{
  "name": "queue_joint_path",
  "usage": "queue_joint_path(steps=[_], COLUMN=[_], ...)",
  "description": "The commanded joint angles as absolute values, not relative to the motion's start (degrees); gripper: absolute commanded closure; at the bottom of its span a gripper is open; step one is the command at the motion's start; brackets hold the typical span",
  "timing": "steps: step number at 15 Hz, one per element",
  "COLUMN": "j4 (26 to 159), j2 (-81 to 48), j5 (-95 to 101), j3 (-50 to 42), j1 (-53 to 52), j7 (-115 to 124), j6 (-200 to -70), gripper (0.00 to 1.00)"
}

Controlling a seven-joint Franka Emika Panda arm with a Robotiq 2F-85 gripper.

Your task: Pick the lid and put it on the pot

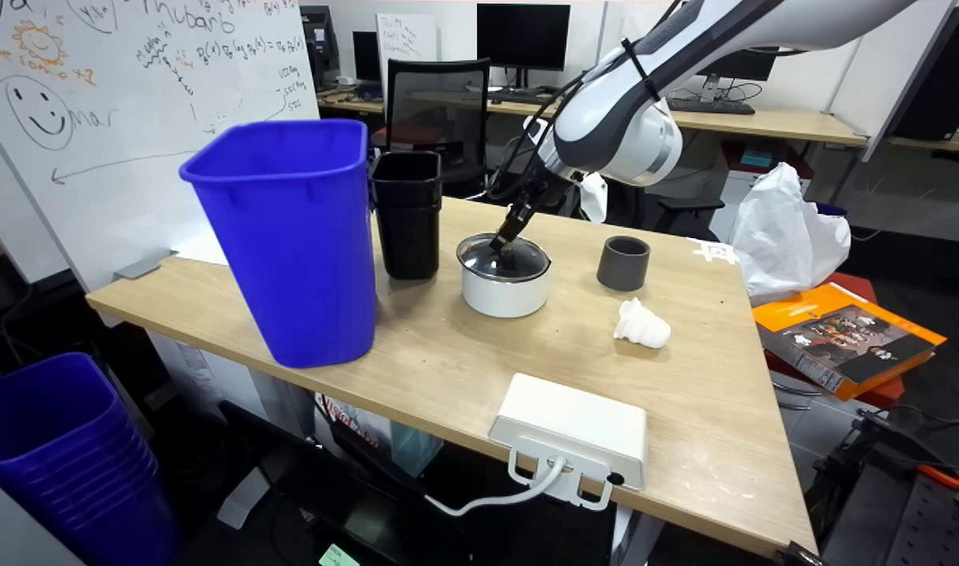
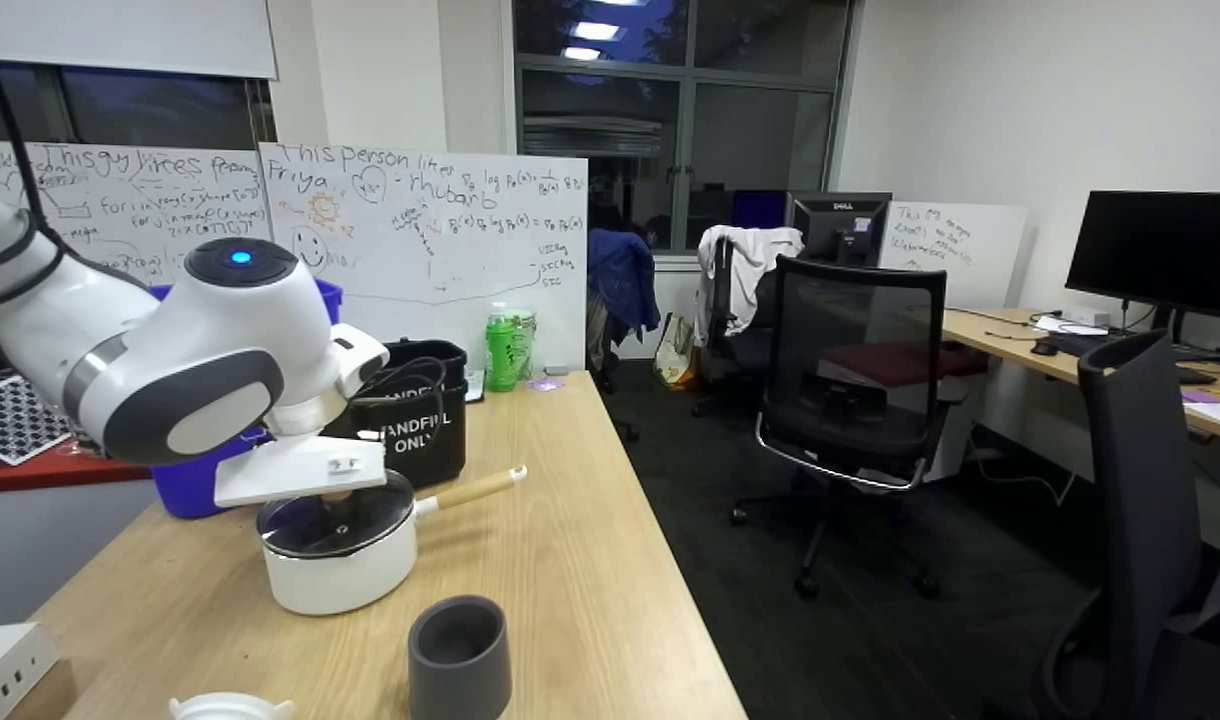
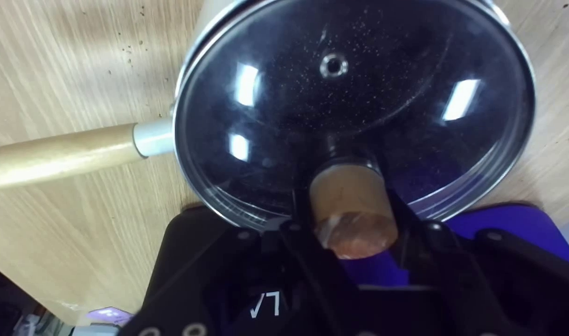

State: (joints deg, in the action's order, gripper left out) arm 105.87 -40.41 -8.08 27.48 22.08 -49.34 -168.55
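My gripper [image 3: 350, 205] stands over the lid [image 3: 275, 107] and pinches its wooden knob [image 3: 352, 193] from both sides. The lid, glass with a metal rim and a small ringed hole [image 3: 333, 65], lies over the mouth of the white pot [image 1: 505, 296]; whether the rim sits flush all the way round I cannot tell. The pot stands upright on the wooden table [image 1: 440, 369], its pale handle [image 2: 475, 490] sticking out to the side.

Just beside the pot stands a black bin [image 1: 407, 224], upright, with LANDFILL ONLY printed on it in white, as I see in an exterior view. A taller blue bin [image 1: 306, 259] stands past it; whether the two bins touch I cannot tell. On another side of the pot, apart from it, is a dark gray cup [image 1: 622, 271], upright. Near the cup lies a small white thing [image 1: 643, 325] I cannot make out. At the table's edge sits a white box [image 1: 578, 413] with a pale cable [image 1: 511, 498] leading from it.

Off the table, a white plastic bag [image 1: 786, 232] and an orange book [image 1: 849, 338] sit close together, and there is a mesh-backed office chair [image 2: 855, 390]. Past the bins rises a whiteboard [image 1: 134, 130] covered in marker writing. Farthest away is a dark window [image 2: 755, 135].
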Motion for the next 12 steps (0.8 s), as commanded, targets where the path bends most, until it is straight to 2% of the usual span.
queue_joint_path(steps=[1,12], j4=[109.71,117.26], j2=[-37.39,-33.39], j5=[-6.66,-7.30], j3=[28.04,29.20], j1=[23.77,26.13], j7=[-50.79,-51.06], j6=[-170.04,-171.99], gripper=[0.84,0.84])
